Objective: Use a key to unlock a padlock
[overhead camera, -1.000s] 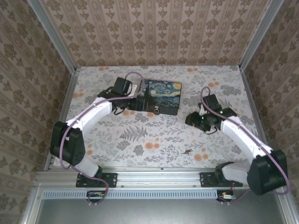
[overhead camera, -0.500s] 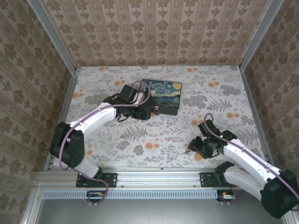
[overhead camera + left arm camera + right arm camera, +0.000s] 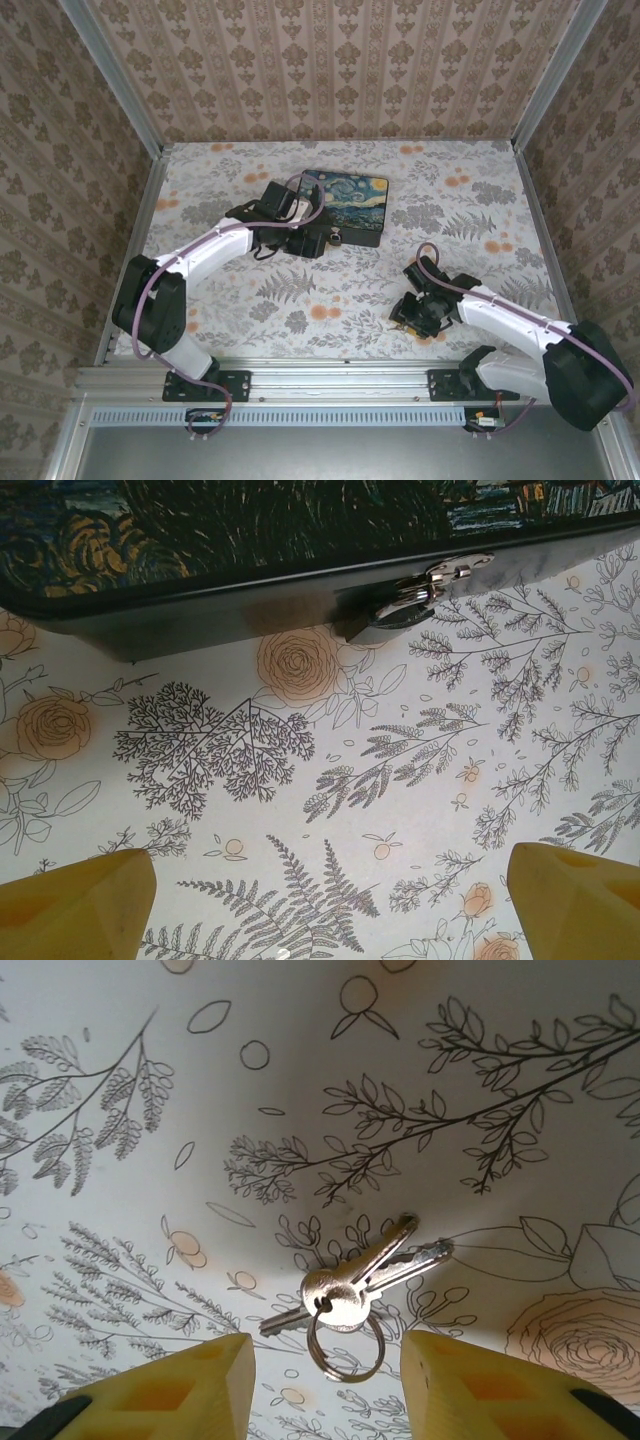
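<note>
Room: papered walls (image 3: 340, 70) close in three sides, beige with brown damask stripes, framed by grey metal corner posts.
Bench: a flat bench (image 3: 330, 290) under a matt white cloth printed with grey ferns and orange roses. A ribbed aluminium rail (image 3: 340, 372) runs along the near edge.
Arms: a white-and-black jointed left arm (image 3: 200, 250) and a matching right arm (image 3: 510, 320), both stretched inward over the cloth.
Box: a flat rectangular dark box (image 3: 350, 200) with a glossy blue-and-yellow swirling-sky lid, lying toward the back centre.
Left gripper: the left gripper (image 3: 312, 243) hovers above the cloth at the box's front-left corner. Its blunt yellow fingers (image 3: 80, 905) are spread wide with nothing between them.
Right gripper: the right gripper (image 3: 404, 318) is down near the front edge, right of centre. Its yellow fingers (image 3: 170, 1390) stand apart, one on each side of the key ring, clamped on nothing.
Padlock: a small shiny metal padlock (image 3: 410, 595) sits against the front wall of the box, near its middle, just ahead of the left gripper.
Key: a little bunch of silvery keys (image 3: 365, 1270) on a thin wire ring lies flat on the cloth, ring end toward the right gripper.
</note>
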You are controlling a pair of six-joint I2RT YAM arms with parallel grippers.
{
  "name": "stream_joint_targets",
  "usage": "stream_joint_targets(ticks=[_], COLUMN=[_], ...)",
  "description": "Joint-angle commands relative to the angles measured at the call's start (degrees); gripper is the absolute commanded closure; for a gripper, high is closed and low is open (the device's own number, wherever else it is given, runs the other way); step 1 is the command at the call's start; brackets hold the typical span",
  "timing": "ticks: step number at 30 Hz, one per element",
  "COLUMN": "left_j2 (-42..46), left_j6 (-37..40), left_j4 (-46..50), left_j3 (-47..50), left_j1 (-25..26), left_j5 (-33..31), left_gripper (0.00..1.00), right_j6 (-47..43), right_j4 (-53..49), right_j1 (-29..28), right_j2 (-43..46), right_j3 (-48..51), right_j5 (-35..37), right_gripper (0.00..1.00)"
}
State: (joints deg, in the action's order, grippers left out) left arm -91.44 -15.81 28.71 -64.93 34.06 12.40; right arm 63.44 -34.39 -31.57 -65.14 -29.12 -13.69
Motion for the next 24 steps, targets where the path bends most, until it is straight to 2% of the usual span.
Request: stream_joint_targets(ticks=[1,12,17,24], left_j2=[0.64,1.67,2.29,1.72], left_j6=[1.36,1.67,2.01,2.04], left_j4=[0.08,0.37,1.16,2.33], left_j3=[-0.96,-1.16,-1.82,-3.77], left_j1=[-0.51,-0.84,-0.84,-0.78], left_j5=[0.95,1.4,0.98,1.31], left_gripper=[0.08,0.08,0.08,0.08], right_j6=[1.57,0.6,0.12,-5.36], right_j4=[1.26,3.46,3.45,7.22], right_j1=[-0.38,-0.42,-0.34,-0.33], right_j2=[-1.58,-6.98,-5.59,-5.5], right_j3=[-0.25,-0.42,0.36,-0.27], right_j5=[1.79,3.01,5.13,5.78], right_gripper=[0.57,0.69,0.74,0.81])
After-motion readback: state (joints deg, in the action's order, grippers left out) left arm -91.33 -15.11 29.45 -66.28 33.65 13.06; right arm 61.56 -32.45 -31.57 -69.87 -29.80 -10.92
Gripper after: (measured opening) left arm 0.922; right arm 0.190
